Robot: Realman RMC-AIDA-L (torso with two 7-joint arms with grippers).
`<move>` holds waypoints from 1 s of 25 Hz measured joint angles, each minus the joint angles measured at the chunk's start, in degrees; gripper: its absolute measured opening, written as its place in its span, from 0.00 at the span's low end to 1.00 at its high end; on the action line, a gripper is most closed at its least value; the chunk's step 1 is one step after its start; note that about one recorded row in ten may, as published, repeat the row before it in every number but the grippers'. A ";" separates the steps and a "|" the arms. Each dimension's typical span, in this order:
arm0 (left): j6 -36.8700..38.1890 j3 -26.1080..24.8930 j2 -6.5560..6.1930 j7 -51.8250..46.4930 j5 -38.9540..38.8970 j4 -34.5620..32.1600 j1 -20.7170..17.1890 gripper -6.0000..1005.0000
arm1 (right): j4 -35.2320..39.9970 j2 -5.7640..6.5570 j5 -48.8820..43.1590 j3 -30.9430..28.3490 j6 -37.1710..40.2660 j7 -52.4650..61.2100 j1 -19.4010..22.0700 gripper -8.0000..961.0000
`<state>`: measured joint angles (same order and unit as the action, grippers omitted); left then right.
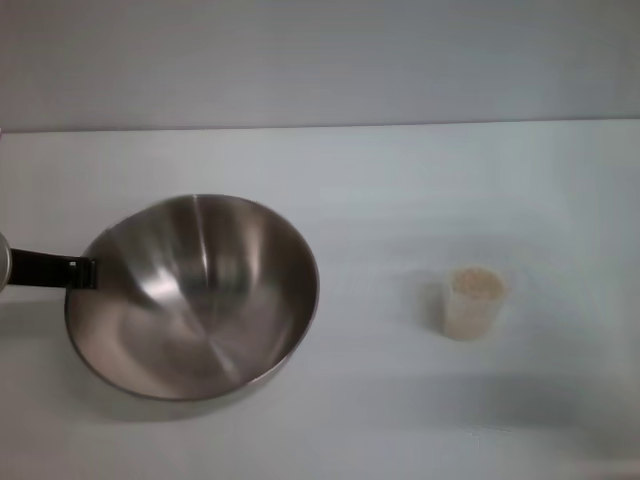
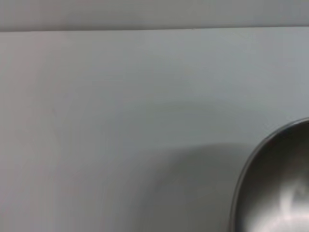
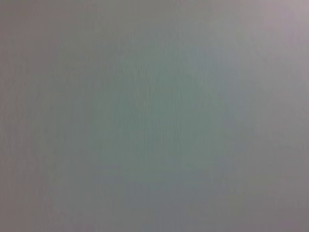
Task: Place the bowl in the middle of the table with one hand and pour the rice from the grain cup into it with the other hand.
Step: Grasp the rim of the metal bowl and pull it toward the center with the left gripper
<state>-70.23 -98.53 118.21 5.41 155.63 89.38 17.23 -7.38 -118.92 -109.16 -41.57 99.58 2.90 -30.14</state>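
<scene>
Head view: the left gripper (image 1: pixel 85 272) is reaching in from the bowl's left side, its dark finger touching the bowl (image 1: pixel 192 296) at the rim. The fingers are clamped on the rim, not merely against it. The bowl is sitting tilted, its left edge looking higher, on the table (image 1: pixel 380 180). The grain cup (image 1: pixel 472 302) is standing upright well to the bowl's right, apart from it, with the rice (image 1: pixel 476 285) filling it near the top.

Left wrist view is showing only an arc of the bowl's rim and bare tabletop. The right gripper is not showing anywhere; the right wrist view is giving plain white surface.

Judgement: the bowl is just being gripped. It is lying left of centre, so it wants sliding toward the cup, low and level, stopping short of the cup. Rim grip on smooth steel may slip; move slowly, set it flat before letting go.
</scene>
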 joint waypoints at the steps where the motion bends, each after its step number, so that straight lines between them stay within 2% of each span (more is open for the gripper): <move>1: -0.09 0.00 0.00 0.01 -0.01 0.00 0.14 0.08 | 0.00 0.00 0.00 0.00 -0.01 0.00 0.00 0.55; 9: -0.25 -1.84 -0.04 1.91 -2.60 -0.44 0.63 0.06 | -0.03 0.00 0.00 0.00 0.00 0.00 0.09 0.55; 14: -1.62 -7.29 -0.19 5.91 -8.65 -1.64 1.87 0.05 | -0.04 -0.05 0.00 0.00 0.00 0.00 0.10 0.55; 17: -2.59 -8.52 -0.20 6.43 -9.37 -1.83 2.83 0.05 | -0.02 -0.07 0.00 0.00 0.00 0.00 0.18 0.55; 21: -3.99 -8.95 -0.19 6.61 -9.63 -2.07 4.74 0.05 | 0.00 -0.09 0.00 0.00 0.00 0.00 0.25 0.55; 24: -3.99 -8.95 -0.19 6.61 -9.63 -2.07 4.74 0.05 | 0.00 -0.09 0.00 0.00 0.00 0.00 0.29 0.55; 25: -4.65 -8.96 -0.18 6.62 -9.71 -2.34 5.95 0.05 | 0.00 -0.09 0.00 0.00 0.00 0.00 0.29 0.55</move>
<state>-74.88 -107.48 118.02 12.03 145.92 87.04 23.18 -7.38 -119.00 -109.16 -41.58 99.58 2.90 -29.86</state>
